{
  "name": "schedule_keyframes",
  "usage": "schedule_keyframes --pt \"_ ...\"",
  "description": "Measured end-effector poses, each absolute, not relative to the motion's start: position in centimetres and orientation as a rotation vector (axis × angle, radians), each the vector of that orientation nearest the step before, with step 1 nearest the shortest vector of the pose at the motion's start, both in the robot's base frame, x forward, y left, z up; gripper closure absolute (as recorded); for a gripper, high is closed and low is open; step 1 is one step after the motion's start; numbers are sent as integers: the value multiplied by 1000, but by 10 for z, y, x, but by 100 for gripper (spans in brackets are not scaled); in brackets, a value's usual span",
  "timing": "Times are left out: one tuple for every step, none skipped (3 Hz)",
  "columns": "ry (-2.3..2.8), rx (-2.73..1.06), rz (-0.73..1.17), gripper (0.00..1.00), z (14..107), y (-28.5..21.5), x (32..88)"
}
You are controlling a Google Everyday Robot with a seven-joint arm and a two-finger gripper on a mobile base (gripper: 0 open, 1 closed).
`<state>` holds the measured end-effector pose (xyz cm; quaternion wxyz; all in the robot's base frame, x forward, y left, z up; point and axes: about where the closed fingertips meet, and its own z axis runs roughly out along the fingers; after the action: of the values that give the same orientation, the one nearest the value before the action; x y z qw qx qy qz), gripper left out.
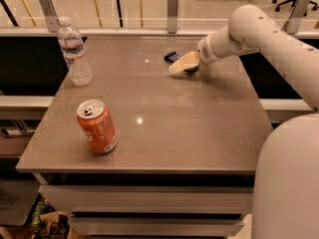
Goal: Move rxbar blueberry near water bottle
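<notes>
The rxbar blueberry (171, 57) is a small dark blue bar lying flat at the far middle of the table, partly covered by my gripper. My gripper (182, 63) reaches in from the right and sits low over the bar's right end, at table height. The water bottle (74, 52), clear with a white cap and a label band, stands upright at the far left of the table, well apart from the bar.
An orange soda can (96, 127) stands upright at the near left of the grey table (199, 128). A railing with posts (172, 4) runs behind the far edge. My white arm (279, 44) crosses the table's right side.
</notes>
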<state>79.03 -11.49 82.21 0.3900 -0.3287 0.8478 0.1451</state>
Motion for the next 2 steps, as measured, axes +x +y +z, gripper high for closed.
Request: schedule_keyframes --pt "2151 -840 359 2 814 -113 794" --pt "2153 -843 363 24 812 -111 794"
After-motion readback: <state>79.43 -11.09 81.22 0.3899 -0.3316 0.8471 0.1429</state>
